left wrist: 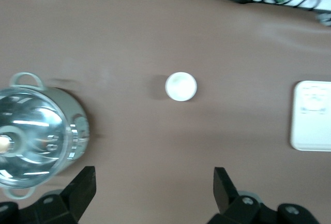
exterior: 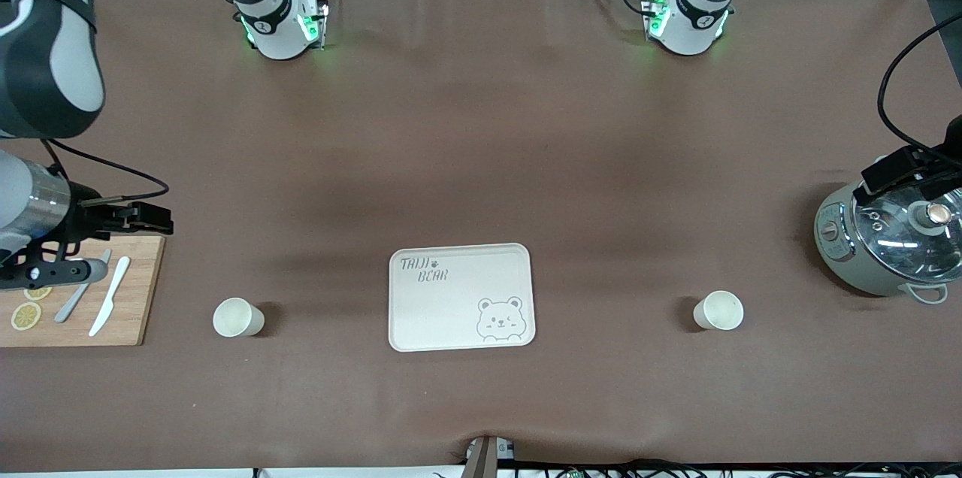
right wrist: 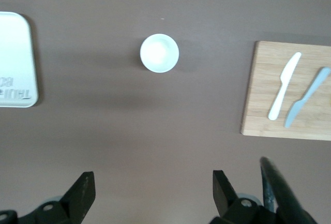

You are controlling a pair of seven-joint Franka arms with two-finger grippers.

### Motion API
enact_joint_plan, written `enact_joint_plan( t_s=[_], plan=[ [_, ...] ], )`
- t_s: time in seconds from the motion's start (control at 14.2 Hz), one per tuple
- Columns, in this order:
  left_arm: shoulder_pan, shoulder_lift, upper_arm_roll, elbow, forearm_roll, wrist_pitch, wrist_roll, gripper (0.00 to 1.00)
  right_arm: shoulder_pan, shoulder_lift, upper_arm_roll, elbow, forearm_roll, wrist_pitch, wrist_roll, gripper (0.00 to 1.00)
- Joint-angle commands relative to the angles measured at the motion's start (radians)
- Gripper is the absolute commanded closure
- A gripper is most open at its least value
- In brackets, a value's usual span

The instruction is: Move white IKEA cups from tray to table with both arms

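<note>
Two white IKEA cups stand upright on the brown table, one on each side of the cream bear-printed tray (exterior: 451, 313). One cup (exterior: 238, 317) is toward the right arm's end, the other cup (exterior: 718, 310) toward the left arm's end. My right gripper (exterior: 146, 219) hangs high over the table beside the cutting board, open and empty (right wrist: 153, 177); its cup (right wrist: 159, 53) and the tray's edge (right wrist: 15, 58) show below. My left gripper (exterior: 906, 170) hangs high over the pot's edge, open and empty (left wrist: 154, 175); its cup (left wrist: 181, 86) and the tray (left wrist: 312, 115) show below.
A grey-green pot with a glass lid (exterior: 887, 241) stands at the left arm's end (left wrist: 31, 136). A wooden cutting board (exterior: 139, 297) at the right arm's end carries a white knife (exterior: 110, 305), a grey knife (exterior: 83, 296) and lemon slices (exterior: 26, 316); it also shows in the right wrist view (right wrist: 261, 100).
</note>
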Motion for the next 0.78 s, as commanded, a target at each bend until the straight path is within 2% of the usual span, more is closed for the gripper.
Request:
enact_joint_plan(
  t_s=[0.0,0.28,0.56,0.71],
  plan=[
    [-0.011,-0.014,-0.011,0.005,0.068,-0.017,0.037,0.0,0.075,-0.013,-0.104,-0.005,0.005,0.0,-0.023,0.0],
    [-0.006,-0.016,-0.014,0.005,0.031,-0.018,0.051,0.0,0.075,-0.013,-0.151,0.024,0.037,0.0,-0.027,0.0],
    [-0.003,-0.021,-0.014,0.005,0.006,-0.053,0.049,0.0,0.05,-0.007,-0.153,0.052,0.043,0.001,-0.032,0.0],
    [-0.007,-0.019,-0.014,0.015,0.008,-0.092,0.051,0.0,0.014,-0.002,-0.153,0.09,0.043,0.001,-0.114,0.0]
  ],
)
